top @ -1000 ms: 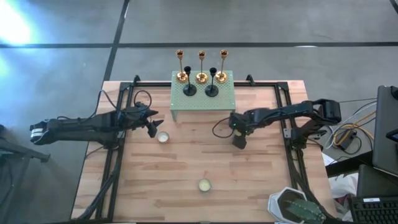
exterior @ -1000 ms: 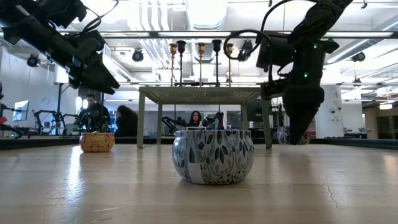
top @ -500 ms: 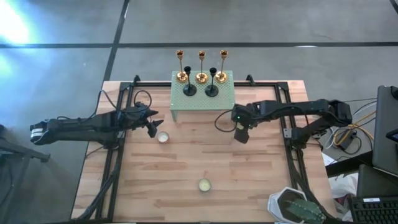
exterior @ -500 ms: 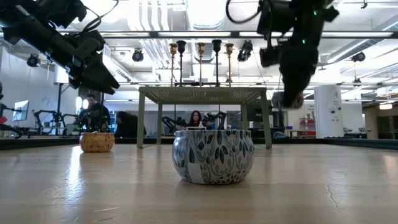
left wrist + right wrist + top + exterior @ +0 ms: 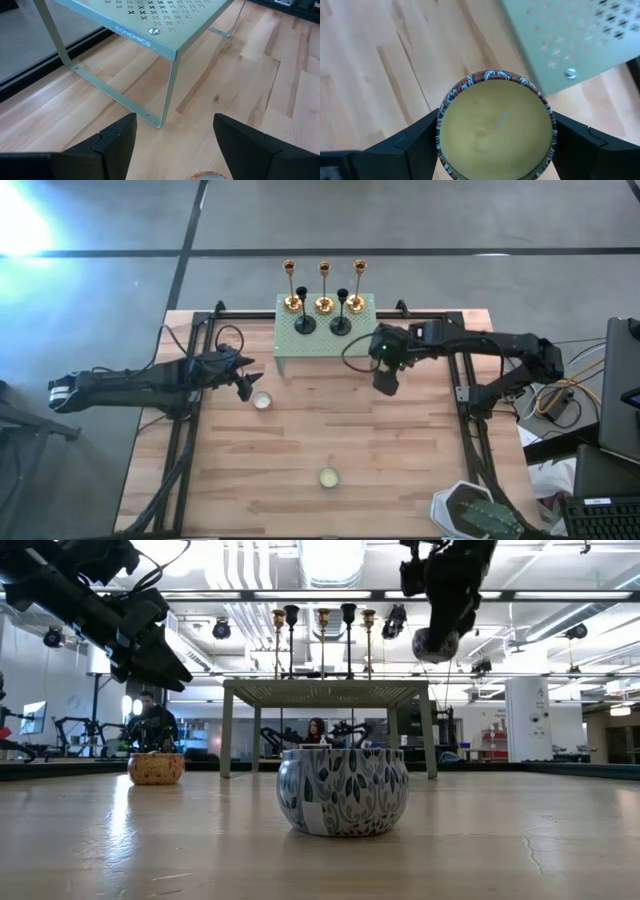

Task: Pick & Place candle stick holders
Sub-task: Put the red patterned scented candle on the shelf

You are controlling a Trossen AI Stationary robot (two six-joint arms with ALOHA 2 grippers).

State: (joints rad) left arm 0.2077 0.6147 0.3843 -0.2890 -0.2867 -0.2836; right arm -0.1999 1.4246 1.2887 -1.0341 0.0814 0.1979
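Three gold candle stick holders (image 5: 324,303) and two shorter black ones (image 5: 341,326) stand on their round bases on top of the green perforated stand (image 5: 300,348), and show above it in the low view (image 5: 322,640). My right gripper (image 5: 385,385) hangs high beside the stand's right end, shut on a round candle tin (image 5: 496,127) with yellow wax and a patterned rim. My left gripper (image 5: 245,387) hovers open at the stand's near left corner (image 5: 167,122), holding nothing. My right gripper pinches the candle tin between its two fingers, one on each opposite side of the round wall (image 5: 440,122). The fingers come from above, pointing steeply down. The tin (image 5: 437,643) is lifted well clear of the table, its open top up.
A small candle (image 5: 262,400) sits on the table just below my left gripper. A leaf-patterned tin (image 5: 328,477) stands near the front edge, filling the middle of the low view (image 5: 342,790). Black rails (image 5: 190,420) run along both table sides. People sit in the room behind.
My right gripper has risen steadily from near the table top up to the height of the stand's top and drifted toward the stand, carrying the candle tin clear of the table. My left arm kept still.
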